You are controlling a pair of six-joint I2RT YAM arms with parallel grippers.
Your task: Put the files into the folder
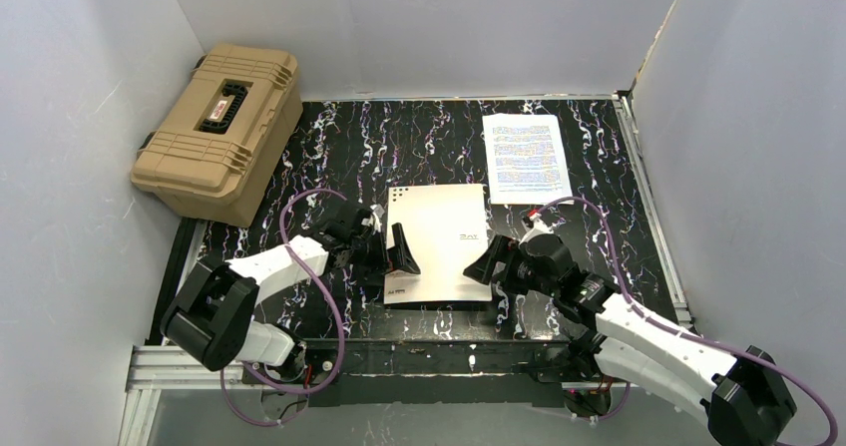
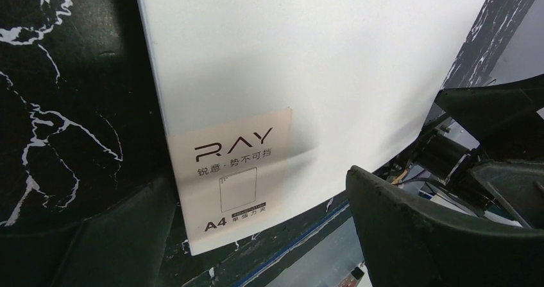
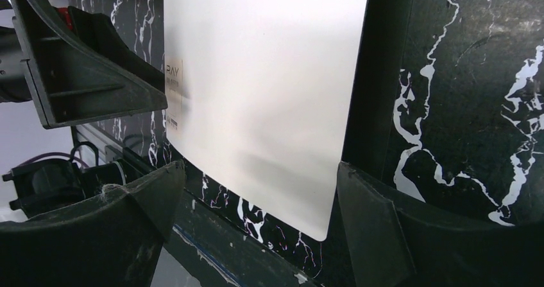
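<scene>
Flat, smooth cream folder point(image 1: 439, 228) lies on the marbled bench point(image 1: 399, 147) between the left gripper point(image 1: 384, 248) and right gripper point(image 1: 504, 254), both spread wide; thin printed files point(image 1: 526, 157) lie beyond it.

High overview, two close wrist views
Top camera looks down from above the near edge onto the table point(image 1: 329, 157); wrist cameras sit low, facing inward from left and right; all share the folder point(image 2: 308, 62).

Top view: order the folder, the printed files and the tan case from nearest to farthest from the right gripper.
1. Folder, immediately to the left of the right gripper, near centre.
2. Files, beyond the gripper at the far right.
3. Tan case, in the far-left corner.
</scene>
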